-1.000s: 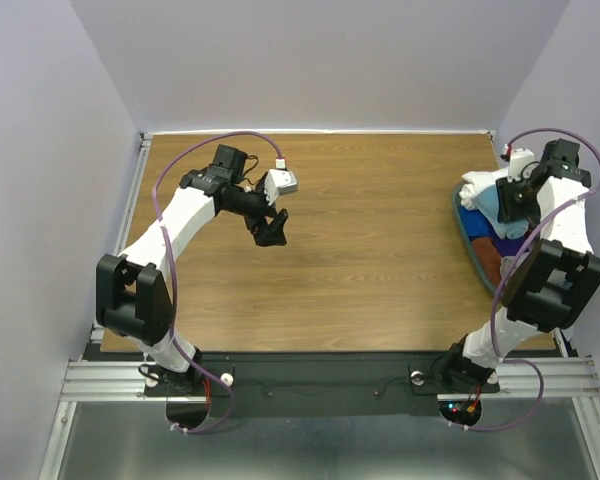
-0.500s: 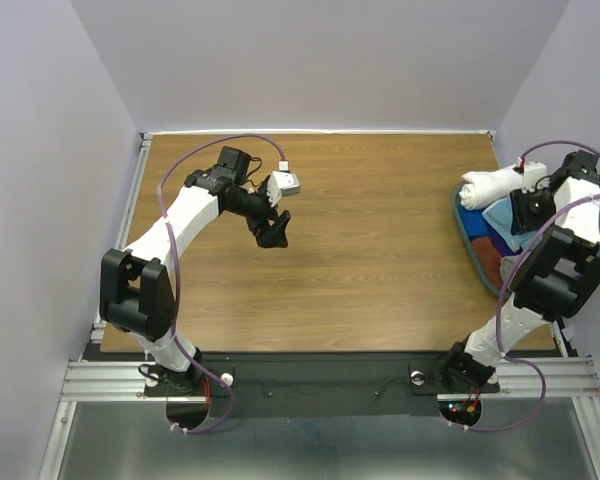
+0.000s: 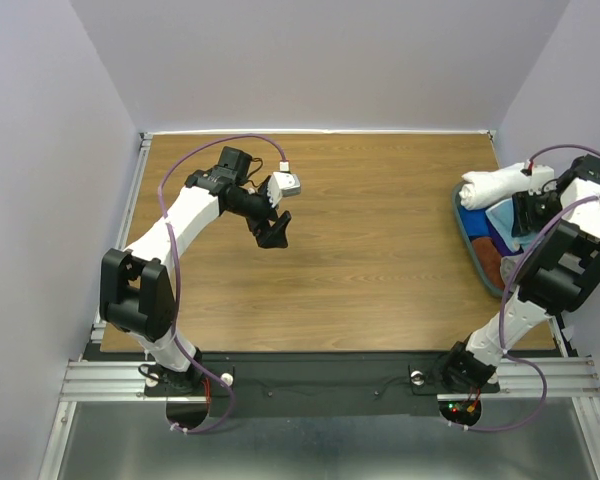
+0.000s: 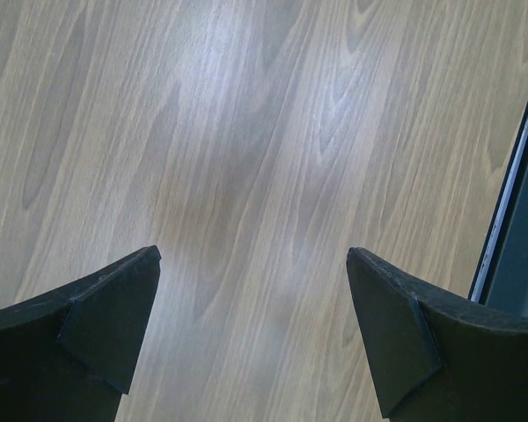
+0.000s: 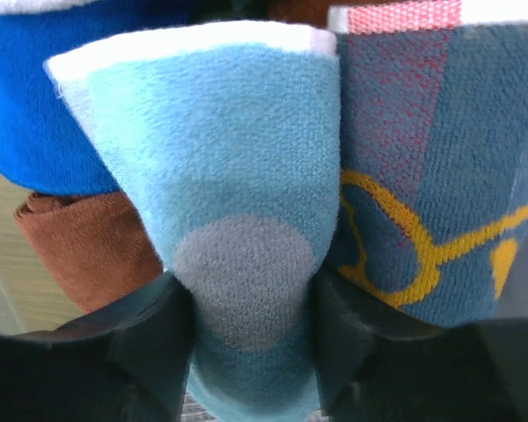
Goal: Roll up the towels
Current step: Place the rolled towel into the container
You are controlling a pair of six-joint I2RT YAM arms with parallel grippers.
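My right gripper (image 5: 251, 352) is half open around a fold of the light blue towel (image 5: 220, 141), which has a grey dot between the fingers. In the top view this gripper (image 3: 528, 212) sits over the towel pile at the table's right edge, with the light blue towel (image 3: 502, 214) beside it. A blue-grey towel with yellow printed lines (image 5: 422, 149) lies against the light blue one; no mustard-yellow side shows. My left gripper (image 3: 273, 232) is open and empty above bare wood (image 4: 253, 299).
The pile lies in a grey-rimmed tray (image 3: 470, 250) at the right edge. It holds a white rolled towel (image 3: 490, 187), a royal blue towel (image 5: 35, 105) and a brown towel (image 5: 79, 246). The table's dark metal edge (image 4: 519, 237) shows at the left wrist view's right.
My right arm has swung its wrist rightward over the tray, uncovering the white roll. The left arm has barely moved.
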